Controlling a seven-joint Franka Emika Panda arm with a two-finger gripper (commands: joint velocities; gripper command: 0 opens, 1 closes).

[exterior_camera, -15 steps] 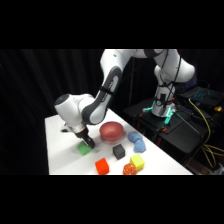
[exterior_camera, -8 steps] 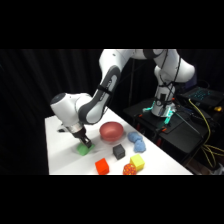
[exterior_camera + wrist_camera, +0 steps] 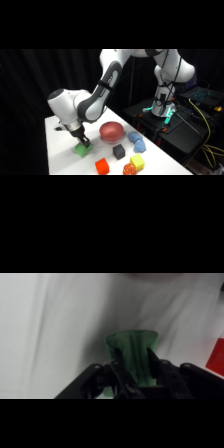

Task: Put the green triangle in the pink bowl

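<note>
Over at the left of the side view, the white Franka arm's two-finger gripper [image 3: 84, 144] is low over the white table [image 3: 62, 160], its dark fingers straddling the small bright green wedge-shaped triangle block [image 3: 82, 149], which sits on the tabletop in the lower left of the frame. The wrist view shows it close up: the green triangle [image 3: 133, 355] stands in the lower middle of that frame, with the gripper [image 3: 134, 369] at its base and one black finger [image 3: 118, 370] against its left side, the other against its right. So the fingers are pinching the green block between them, and the block looks to be on the table surface.

Moving right, the round glossy reddish-pink bowl [image 3: 112, 131] sits near the middle of the side view, just beside the gripper but apart from it, nothing green inside it. Below it, toward the bottom edge, a small red cube [image 3: 102, 166], then a small black cube [image 3: 118, 151], then a red-and-yellow speckled ball-like piece [image 3: 129, 170] and a yellow cube [image 3: 137, 162]. A lumpy blue piece [image 3: 136, 141] lies just right of the bowl.

Far right, on a dark stand [image 3: 175, 130] off the table, the arm's white base [image 3: 162, 102] rises, with a teal glow at its foot and yellow cables [image 3: 207, 122] trailing away.

In the wrist view, a red patch [image 3: 216, 358] shows at the right edge.
</note>
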